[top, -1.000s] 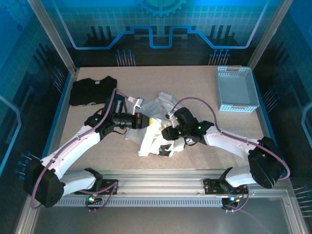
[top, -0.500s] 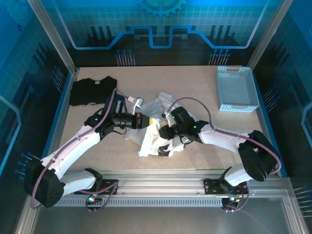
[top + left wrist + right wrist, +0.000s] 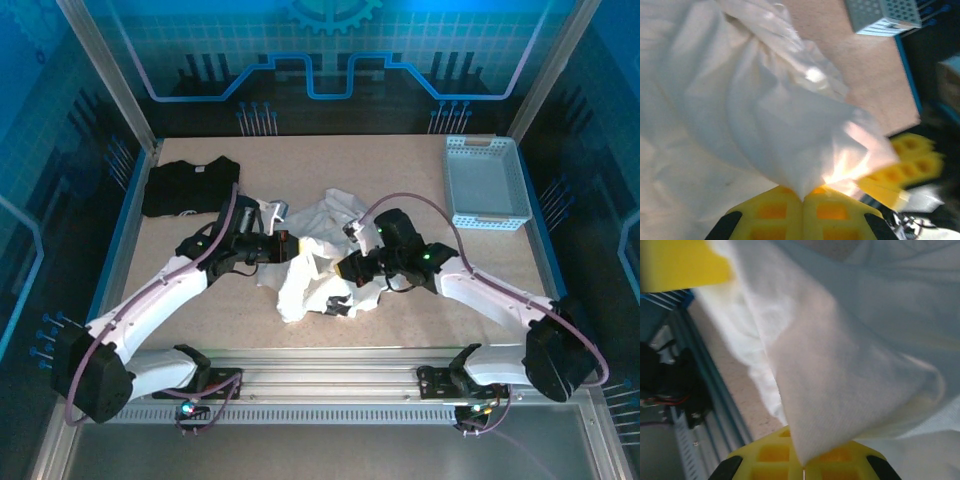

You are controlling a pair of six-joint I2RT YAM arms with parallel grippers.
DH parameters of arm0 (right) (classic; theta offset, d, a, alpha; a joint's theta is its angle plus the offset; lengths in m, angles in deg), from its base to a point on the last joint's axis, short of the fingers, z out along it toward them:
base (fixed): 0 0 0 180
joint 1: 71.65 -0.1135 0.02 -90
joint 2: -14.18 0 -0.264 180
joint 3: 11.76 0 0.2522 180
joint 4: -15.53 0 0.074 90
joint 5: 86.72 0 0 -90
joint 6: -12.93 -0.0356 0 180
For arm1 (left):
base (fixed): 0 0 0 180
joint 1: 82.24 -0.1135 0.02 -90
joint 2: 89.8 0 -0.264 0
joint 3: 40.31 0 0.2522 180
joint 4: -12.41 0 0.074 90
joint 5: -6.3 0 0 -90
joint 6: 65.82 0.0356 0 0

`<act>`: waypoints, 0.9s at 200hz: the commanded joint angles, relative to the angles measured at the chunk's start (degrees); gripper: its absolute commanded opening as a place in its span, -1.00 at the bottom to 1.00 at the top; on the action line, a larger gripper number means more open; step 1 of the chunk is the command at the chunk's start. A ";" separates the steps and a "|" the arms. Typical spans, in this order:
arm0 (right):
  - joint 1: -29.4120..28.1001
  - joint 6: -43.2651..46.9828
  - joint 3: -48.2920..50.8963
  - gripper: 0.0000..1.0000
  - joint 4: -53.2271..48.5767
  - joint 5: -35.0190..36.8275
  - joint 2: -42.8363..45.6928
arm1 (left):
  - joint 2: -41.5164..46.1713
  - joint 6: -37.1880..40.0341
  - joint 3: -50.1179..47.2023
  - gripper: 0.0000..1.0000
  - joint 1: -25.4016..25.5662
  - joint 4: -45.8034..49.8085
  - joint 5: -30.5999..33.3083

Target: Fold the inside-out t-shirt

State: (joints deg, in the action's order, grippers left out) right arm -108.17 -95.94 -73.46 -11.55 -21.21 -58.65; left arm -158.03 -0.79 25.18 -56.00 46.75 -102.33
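The inside-out t-shirt (image 3: 310, 270) lies mid-surface (image 3: 380, 170), toward the near edge; the left gripper (image 3: 802, 200) is on its left side, the right gripper (image 3: 802, 467) on its right; a folded t-shirt (image 3: 188, 185) lies in the far left corner; a basket (image 3: 487, 221) in the far right.

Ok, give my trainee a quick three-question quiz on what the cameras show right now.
1. True or false: the white t-shirt lies spread flat on the table.
2. What stands at the table's far right corner? A. a bucket B. a pale perforated basket C. a cardboard box
3. What are the left tool and the right tool each shut on?
Key: 1 false, it is bunched up. 2 B. 3 Folds of the white t-shirt.
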 commanded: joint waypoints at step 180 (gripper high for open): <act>7.95 1.87 0.88 -0.98 0.32 -16.18 3.75 | 0.02 9.79 -5.61 0.37 13.11 -6.71 12.51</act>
State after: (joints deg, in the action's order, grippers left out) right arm -101.08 -95.00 -71.76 -10.68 -35.99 -54.98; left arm -151.87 4.65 16.70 -44.51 42.55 -86.79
